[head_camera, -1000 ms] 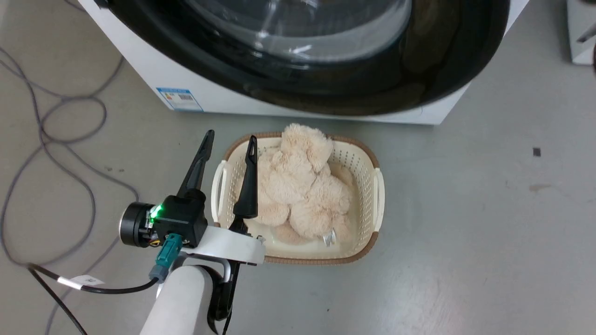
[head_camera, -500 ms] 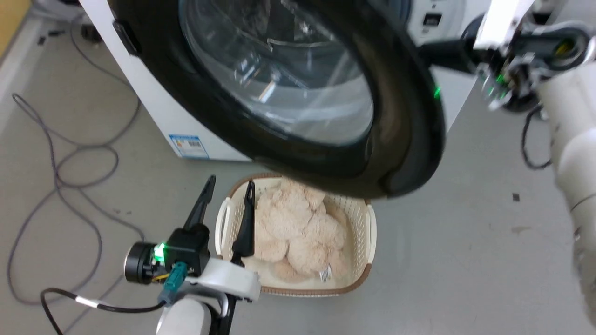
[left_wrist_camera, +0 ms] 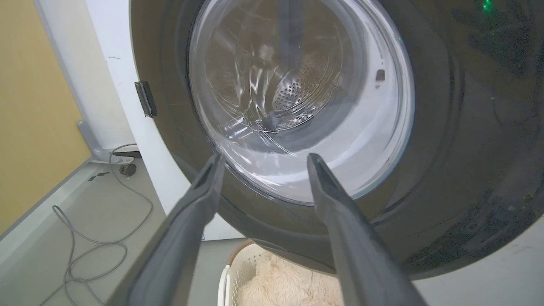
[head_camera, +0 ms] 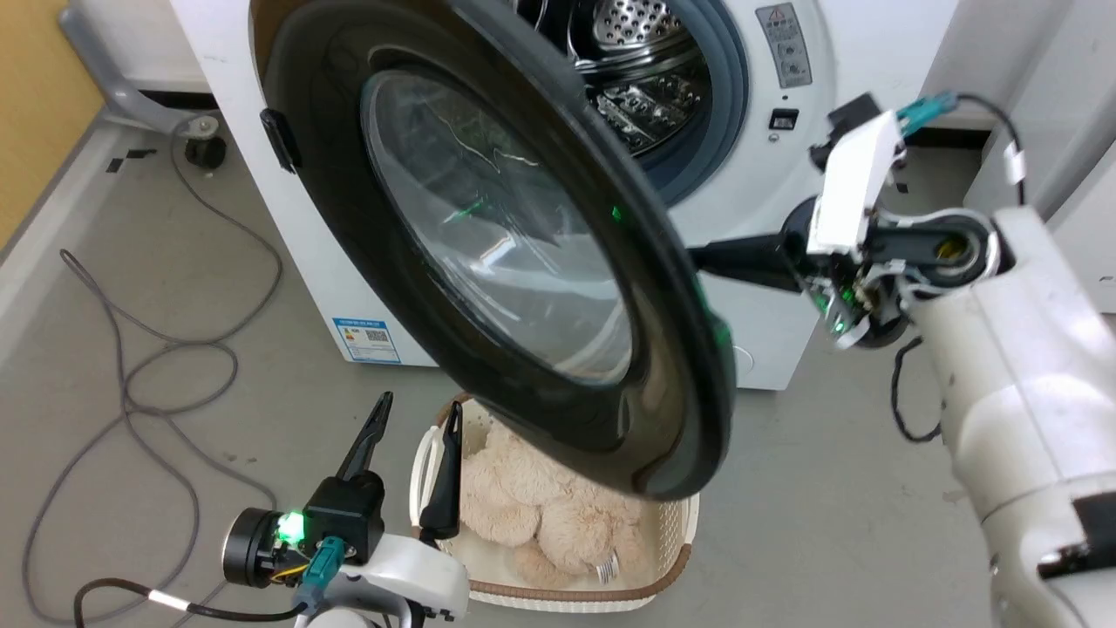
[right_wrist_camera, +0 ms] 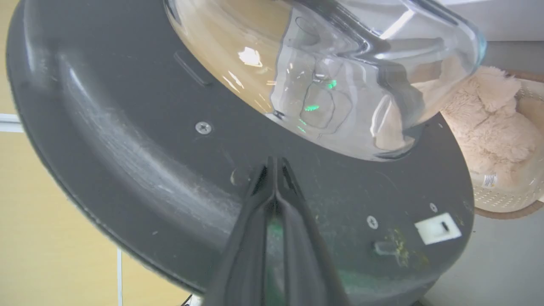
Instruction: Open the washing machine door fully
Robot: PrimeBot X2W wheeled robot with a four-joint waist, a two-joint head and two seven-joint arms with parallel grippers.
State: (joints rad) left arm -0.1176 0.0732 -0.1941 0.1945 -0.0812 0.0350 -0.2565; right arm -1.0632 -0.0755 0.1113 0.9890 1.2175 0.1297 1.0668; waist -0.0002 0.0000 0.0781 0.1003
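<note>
The white washing machine (head_camera: 785,113) shows its steel drum (head_camera: 636,52) because the washing machine door (head_camera: 488,244) stands partly swung out on its left hinge. The door's glossy outer face (left_wrist_camera: 446,127) with the clear glass centre faces me. My right gripper (head_camera: 711,257) reaches in behind the door from the right. Its fingers are shut, and their tips (right_wrist_camera: 276,163) press on the matte black inner rim (right_wrist_camera: 148,161) just below the glass bowl (right_wrist_camera: 340,72). My left gripper (head_camera: 417,419) hangs low at the left, open and empty (left_wrist_camera: 264,159), below the door and apart from it.
A cream basket (head_camera: 671,532) holding a beige plush toy (head_camera: 540,515) sits on the floor right under the door's lower edge. Grey cables (head_camera: 157,375) loop on the floor at the left. A yellow wall (head_camera: 35,96) and a castor (head_camera: 205,153) lie beyond.
The head view has tilted upward. The door has swung further out from the machine, uncovering the drum, with the right gripper behind it. The left gripper has stayed by the basket.
</note>
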